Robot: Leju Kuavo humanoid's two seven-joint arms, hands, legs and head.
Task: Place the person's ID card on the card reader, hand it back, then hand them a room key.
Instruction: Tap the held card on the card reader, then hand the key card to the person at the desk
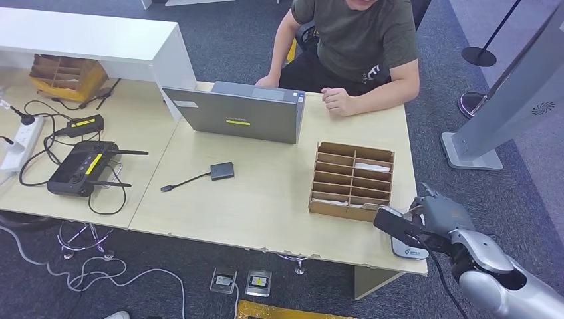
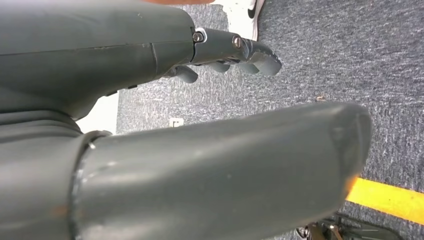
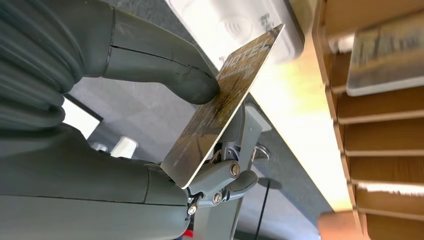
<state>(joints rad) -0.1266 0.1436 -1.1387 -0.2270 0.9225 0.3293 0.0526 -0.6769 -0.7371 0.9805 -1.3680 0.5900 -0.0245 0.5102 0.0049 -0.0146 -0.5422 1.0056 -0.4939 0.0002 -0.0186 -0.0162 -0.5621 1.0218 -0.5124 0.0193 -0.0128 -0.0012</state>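
At table's near corner, right hand fingers pinching room key — card reader half-hidden, left hand released.

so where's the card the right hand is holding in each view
Head view: the card is a pale sliver in the right hand at the table's near right corner.
Left wrist view: not in it.
Right wrist view: centre, brown, pinched, print showing.
Shared landmark: the wooden slotted organizer.

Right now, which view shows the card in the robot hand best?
The right wrist view: the hotel key card is close up, print legible, pinched by the right robot hand. In the head view it is a pale sliver. The left wrist view looks at floor.
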